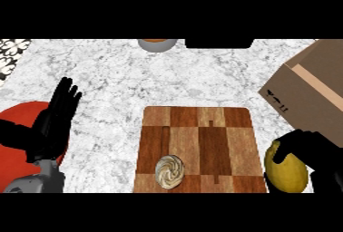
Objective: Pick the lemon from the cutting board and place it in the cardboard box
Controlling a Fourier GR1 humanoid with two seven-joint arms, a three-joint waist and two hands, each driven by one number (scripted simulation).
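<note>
The marble counter (pixel 134 77) spreads beneath both hands. Above the right hand, toward the far right edge, stands the cardboard box (pixel 309 93), tilted in the view, its near lower edge just over the hand's knuckles. Between the two hands lies the wooden cutting board (pixel 198 145), a checkered slab whose right edge runs just beside the right hand. A red rounded object (pixel 23 120) shows behind and under the left forearm, partly hidden by it. The left hand (pixel 59 113) rests open near the left edge, fingers straight and pointing up and away. The right hand (pixel 309 147) is curled around the lemon (pixel 286 170), thumb over its upper left side, so the yellow fruit sits in the grasp just off the board's right edge and below the box. A small swirled round pastry-like item (pixel 169 171) lies on the board's near part, left of the right hand. Far above, at the counter's back edge, a grey bowl (pixel 157 44) shows partly.
</note>
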